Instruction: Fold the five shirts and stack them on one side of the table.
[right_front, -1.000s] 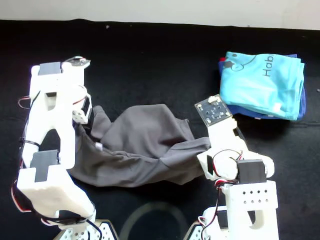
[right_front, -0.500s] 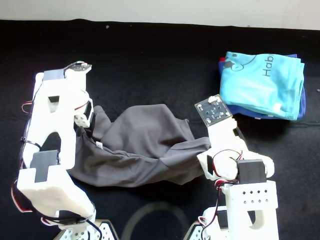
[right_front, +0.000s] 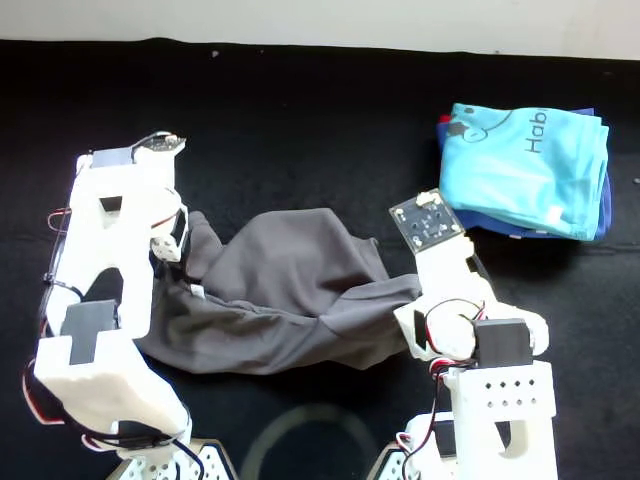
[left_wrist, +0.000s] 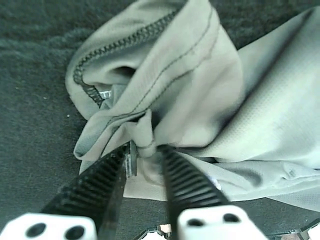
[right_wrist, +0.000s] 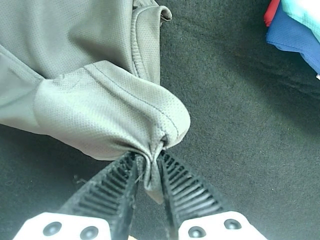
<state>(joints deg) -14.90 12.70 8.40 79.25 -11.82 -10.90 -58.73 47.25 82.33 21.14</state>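
Observation:
A crumpled grey shirt (right_front: 290, 290) lies on the black table (right_front: 300, 130) between the two arms. My left gripper (right_front: 183, 262) is at the shirt's left end, and in the left wrist view the left gripper (left_wrist: 145, 151) is closing on a small fold of the grey shirt (left_wrist: 200, 85) below the collar seam. My right gripper (right_front: 412, 292) holds the shirt's right end. Up close the right gripper (right_wrist: 147, 157) is shut on a bunched hem of the grey shirt (right_wrist: 85, 55).
A stack of folded shirts sits at the back right, a cyan shirt (right_front: 525, 165) on top of a blue shirt (right_front: 603, 205). The blue shirt (right_wrist: 295, 40) edges into the right wrist view. A white wall strip (right_front: 400, 20) borders the table's far edge.
The left arm has lowered slightly, closing on the shirt. The right arm and the shirt's shape have barely changed.

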